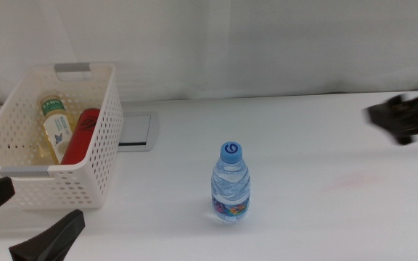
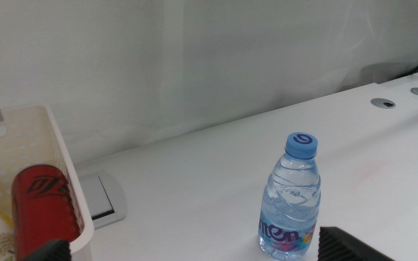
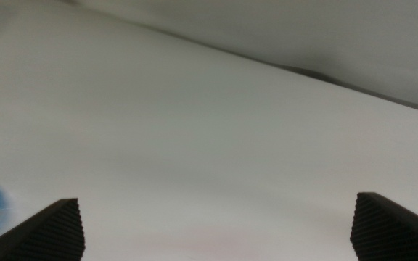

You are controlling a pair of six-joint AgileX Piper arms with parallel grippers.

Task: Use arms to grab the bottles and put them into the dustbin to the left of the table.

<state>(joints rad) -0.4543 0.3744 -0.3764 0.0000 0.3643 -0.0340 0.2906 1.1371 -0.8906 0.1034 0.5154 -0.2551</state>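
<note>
A wide, smooth white desk (image 1: 325, 210) filled the scene under soft, even light, with a faint pinkish smear (image 1: 350, 180) on its surface toward the right. Behind it hung a pale white backdrop (image 1: 252, 43) that looked like draped cloth with gentle vertical folds, meeting the desk's far edge in a shadowed line. A flat grey rectangular cover plate (image 1: 135, 132) lay set into the desk near the back, and two small round grey fittings (image 2: 383, 103) showed far off along its surface in the left wrist view.
</note>
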